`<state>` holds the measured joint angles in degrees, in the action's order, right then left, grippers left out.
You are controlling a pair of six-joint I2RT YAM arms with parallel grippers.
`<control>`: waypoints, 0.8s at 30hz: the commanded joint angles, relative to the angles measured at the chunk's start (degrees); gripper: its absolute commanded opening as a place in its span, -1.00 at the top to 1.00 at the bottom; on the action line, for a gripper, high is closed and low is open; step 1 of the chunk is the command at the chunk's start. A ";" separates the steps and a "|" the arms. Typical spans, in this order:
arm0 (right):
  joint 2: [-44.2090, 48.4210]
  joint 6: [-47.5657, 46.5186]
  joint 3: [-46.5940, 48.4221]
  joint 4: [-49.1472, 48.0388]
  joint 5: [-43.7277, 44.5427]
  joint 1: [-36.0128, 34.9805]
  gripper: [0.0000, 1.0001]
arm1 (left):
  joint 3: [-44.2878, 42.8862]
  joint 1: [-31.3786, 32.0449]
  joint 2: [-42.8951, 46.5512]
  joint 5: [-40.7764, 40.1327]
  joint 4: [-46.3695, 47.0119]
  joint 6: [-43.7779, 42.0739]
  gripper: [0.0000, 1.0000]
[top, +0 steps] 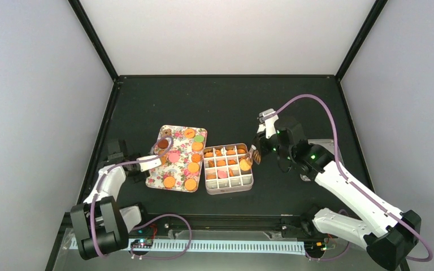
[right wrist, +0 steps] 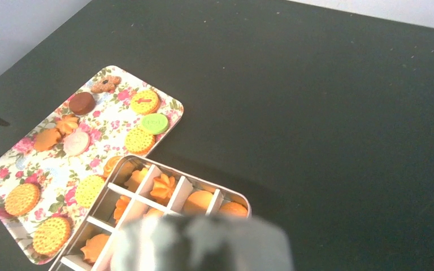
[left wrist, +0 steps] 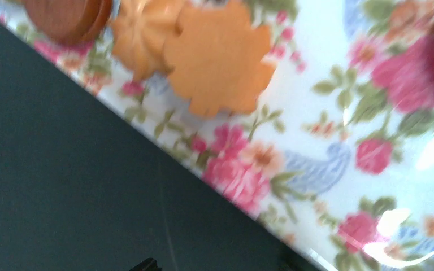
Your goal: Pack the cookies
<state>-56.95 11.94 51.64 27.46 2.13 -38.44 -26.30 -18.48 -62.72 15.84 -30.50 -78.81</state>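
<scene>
The cookies [top: 193, 167] lie on a flower-patterned tray [top: 159, 179]; more fill the compartments of a divided metal box [top: 228, 187] to its right. My left gripper [top: 159, 153] is low at the tray's left edge, next to a brown cookie [left wrist: 68, 17] and a flower-shaped orange one [left wrist: 220, 56]. Only its fingertips [left wrist: 143, 264] show, wide apart, with nothing between them. My right gripper [top: 254, 155] hangs over the box's right edge, shut on what look like metal tongs [right wrist: 203, 243], a blurred grey shape in the right wrist view. An orange cookie [top: 245, 164] sits at their tip.
Black table [top: 226, 107] inside white walls with black frame bars. The tray [right wrist: 107, 131] and box [right wrist: 176, 170] touch near the table's middle. Purple cables loop off both arms.
</scene>
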 commanded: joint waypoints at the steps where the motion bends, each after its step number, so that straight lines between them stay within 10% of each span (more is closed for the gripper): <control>1: -0.34 1.71 -0.68 -1.87 -2.59 0.60 0.39 | 2.12 5.21 1.05 3.36 -3.05 3.65 -0.13; 24: 3.31 2.45 -4.41 -4.62 -5.95 0.57 0.75 | -9.06 15.26 0.04 3.39 -11.17 16.80 -0.14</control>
<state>-54.24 13.76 48.27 25.06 0.73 -37.52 -31.57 -3.62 -62.37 17.82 -38.96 -65.45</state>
